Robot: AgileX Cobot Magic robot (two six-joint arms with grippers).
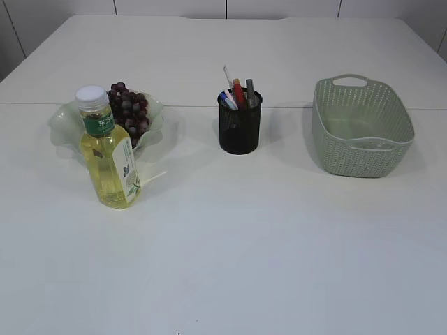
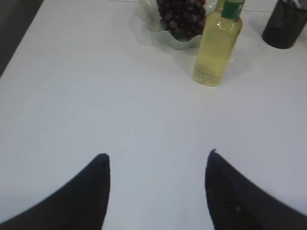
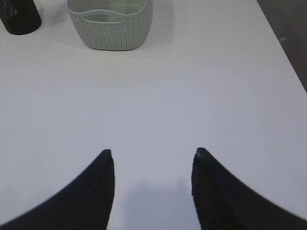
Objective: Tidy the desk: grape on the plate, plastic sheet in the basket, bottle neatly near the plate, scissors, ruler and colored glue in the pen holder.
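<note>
A bunch of dark grapes (image 1: 129, 110) lies on the pale green wavy plate (image 1: 64, 122) at the left. Just in front of the plate stands the bottle (image 1: 110, 153), upright, with yellow liquid, a green label and a white cap. The black mesh pen holder (image 1: 239, 125) in the middle holds several items, red, blue and grey among them; which is which I cannot tell. The green basket (image 1: 363, 125) stands at the right; it is empty. My left gripper (image 2: 158, 155) and right gripper (image 3: 152, 152) hang open over bare table, holding nothing. Neither arm shows in the exterior view.
The white table (image 1: 265, 237) spreads wide in front of the objects. Its right edge (image 3: 283, 45) drops off to a dark floor in the right wrist view, its left edge (image 2: 21, 45) likewise in the left wrist view.
</note>
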